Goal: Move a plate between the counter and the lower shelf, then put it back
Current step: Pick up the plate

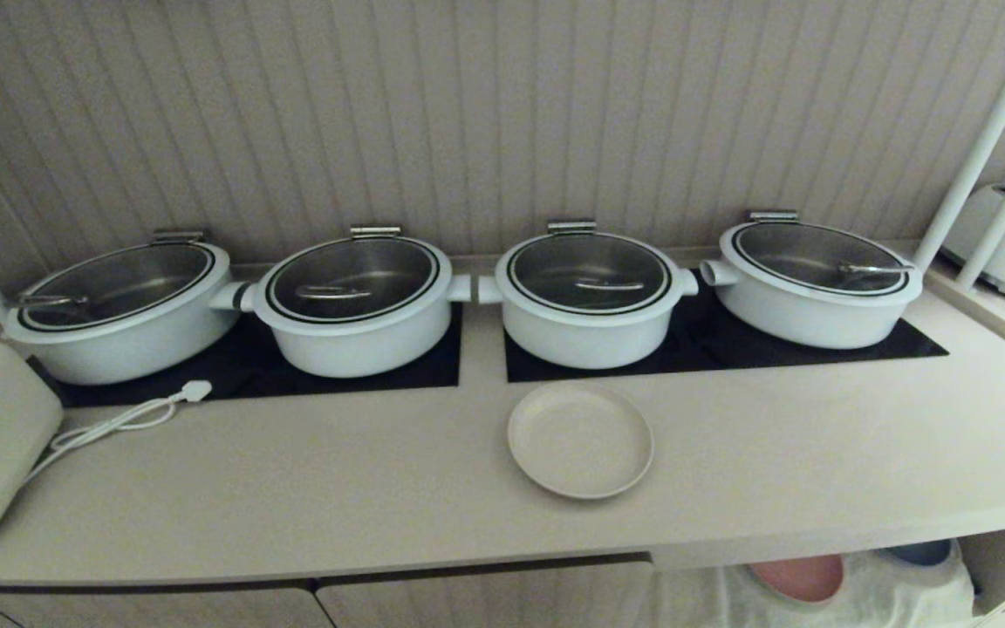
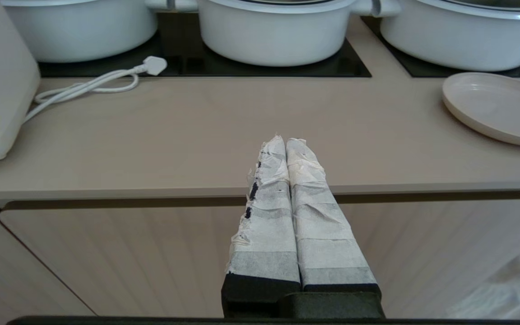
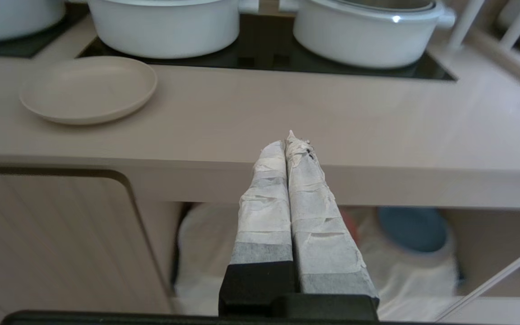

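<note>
Both closed grippers hang apart from the plate (image 1: 580, 440) on the counter (image 1: 380, 488).

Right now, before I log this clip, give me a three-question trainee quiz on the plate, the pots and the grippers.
1. True or false: the beige plate lies on the counter, in front of the third pot from the left.
2. How many lidded pots stand on the black hob panels? A) three B) four C) five
3. Fill in: the left gripper and the right gripper are both ____, holding nothing.

Key: 1 true; 2 B; 3 shut. The pink plate and the blue plate sit on the lower shelf.
</note>
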You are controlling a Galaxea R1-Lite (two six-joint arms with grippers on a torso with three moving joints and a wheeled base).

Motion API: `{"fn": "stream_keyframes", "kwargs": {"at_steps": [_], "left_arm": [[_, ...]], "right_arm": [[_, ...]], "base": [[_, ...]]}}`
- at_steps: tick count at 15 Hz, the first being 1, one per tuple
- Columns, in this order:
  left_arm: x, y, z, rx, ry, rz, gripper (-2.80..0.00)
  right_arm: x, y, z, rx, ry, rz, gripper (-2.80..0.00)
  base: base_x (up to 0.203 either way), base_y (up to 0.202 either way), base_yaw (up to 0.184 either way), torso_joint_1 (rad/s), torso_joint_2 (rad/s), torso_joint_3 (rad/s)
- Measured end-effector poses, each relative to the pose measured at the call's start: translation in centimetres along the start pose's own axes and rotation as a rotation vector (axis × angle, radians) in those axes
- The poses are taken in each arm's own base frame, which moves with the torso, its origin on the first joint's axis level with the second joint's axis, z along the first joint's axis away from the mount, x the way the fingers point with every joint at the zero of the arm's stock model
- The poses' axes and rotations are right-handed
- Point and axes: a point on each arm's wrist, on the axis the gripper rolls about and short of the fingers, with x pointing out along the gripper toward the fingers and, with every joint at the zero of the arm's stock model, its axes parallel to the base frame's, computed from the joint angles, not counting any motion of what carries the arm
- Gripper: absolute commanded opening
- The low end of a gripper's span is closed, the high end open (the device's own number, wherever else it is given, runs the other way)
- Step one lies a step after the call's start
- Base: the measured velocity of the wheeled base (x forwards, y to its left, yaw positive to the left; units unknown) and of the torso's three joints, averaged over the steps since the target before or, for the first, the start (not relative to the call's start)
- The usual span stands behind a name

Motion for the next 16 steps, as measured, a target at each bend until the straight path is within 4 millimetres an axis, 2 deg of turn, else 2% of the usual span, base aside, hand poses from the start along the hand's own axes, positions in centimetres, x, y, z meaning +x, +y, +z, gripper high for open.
{"fn": "stream_keyframes", "kwargs": {"at_steps": [2,4,8,10,13,16], "left_arm": [[0.0,0.0,0.0,0.0,0.0,0.0,-2.8],[0.0,0.0,0.0,0.0,0.0,0.0,-2.8],[0.0,0.0,0.0,0.0,0.0,0.0,-2.8],[0.0,0.0,0.0,0.0,0.0,0.0,-2.8],[0.0,0.0,0.0,0.0,0.0,0.0,-2.8],[0.0,0.0,0.0,0.0,0.0,0.0,-2.8]], "right_arm": [[-0.1,0.0,0.4,-0.055,-0.02,0.01,-2.8],[-0.6,0.0,1.8,-0.064,-0.062,0.064,-2.8],[-2.5,0.3,5.0,-0.071,-0.085,0.264,-2.8],[-3.3,0.4,5.9,-0.065,-0.057,0.377,-2.8],[-3.1,0.4,6.7,-0.059,-0.033,0.397,-2.8],[-2.1,0.3,7.5,-0.048,0.017,0.404,-2.8]], "base": [[0.0,0.0,0.0,0.0,0.0,0.0],[0.0,0.0,0.0,0.0,0.0,0.0],[0.0,0.0,0.0,0.0,0.0,0.0],[0.0,0.0,0.0,0.0,0.0,0.0],[0.0,0.0,0.0,0.0,0.0,0.0],[0.0,0.0,0.0,0.0,0.0,0.0]]}}
